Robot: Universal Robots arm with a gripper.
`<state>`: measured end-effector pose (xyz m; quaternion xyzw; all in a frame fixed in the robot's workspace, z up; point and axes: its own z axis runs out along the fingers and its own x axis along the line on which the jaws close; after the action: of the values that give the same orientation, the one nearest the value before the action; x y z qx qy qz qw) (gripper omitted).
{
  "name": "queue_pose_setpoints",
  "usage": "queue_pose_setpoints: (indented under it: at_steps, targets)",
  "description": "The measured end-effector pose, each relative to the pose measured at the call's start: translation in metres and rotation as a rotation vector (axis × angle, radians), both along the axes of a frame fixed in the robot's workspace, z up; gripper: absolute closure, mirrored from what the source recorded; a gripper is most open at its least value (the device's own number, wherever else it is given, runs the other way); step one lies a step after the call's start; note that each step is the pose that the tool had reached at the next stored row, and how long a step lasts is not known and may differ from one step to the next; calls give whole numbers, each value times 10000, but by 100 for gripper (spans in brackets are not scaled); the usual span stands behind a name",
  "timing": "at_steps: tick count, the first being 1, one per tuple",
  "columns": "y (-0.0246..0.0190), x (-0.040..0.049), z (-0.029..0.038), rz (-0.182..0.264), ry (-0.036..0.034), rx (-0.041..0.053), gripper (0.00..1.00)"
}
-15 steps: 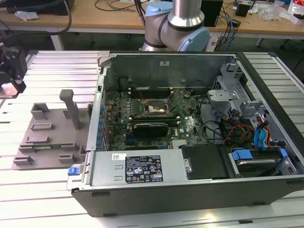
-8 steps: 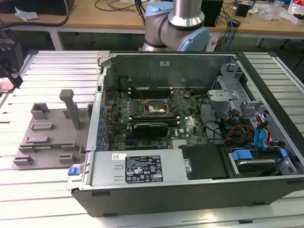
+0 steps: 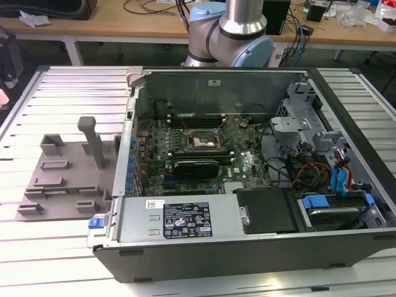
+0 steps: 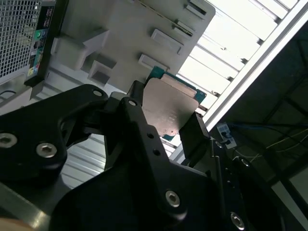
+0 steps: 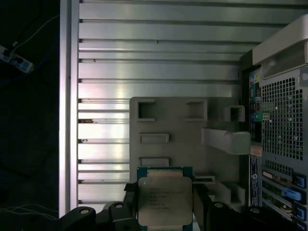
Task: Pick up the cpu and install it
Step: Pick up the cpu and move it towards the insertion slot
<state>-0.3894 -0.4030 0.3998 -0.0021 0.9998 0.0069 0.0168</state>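
Note:
The cpu (image 5: 165, 199) is a flat square chip with a silver-grey metal top and a green rim. It sits clamped between the two black fingers of my gripper (image 5: 165, 208). In the second wrist view the cpu (image 4: 169, 107) is held at its two opposite edges by the gripper (image 4: 166, 118), high above the grey fixture plate (image 4: 120, 29). In the exterior view the black-framed motherboard socket (image 3: 201, 141) lies open in the middle of the computer case (image 3: 247, 235).
The grey fixture plate (image 3: 62, 176), with raised blocks and an upright post, lies on the slatted aluminium table (image 3: 37, 247) at the exterior view's left of the case. A long black expansion card (image 3: 195, 166) sits beside the socket. Cables and drive bays (image 3: 328, 179) crowd the case's other end.

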Motion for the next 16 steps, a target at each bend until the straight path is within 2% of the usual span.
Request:
queue_pose_setpoints:
  at_steps: [7, 16]
  targets:
    - [0, 0, 182, 0, 0, -23, 45]
    - [0, 0, 259, 0, 1, -31, 45]
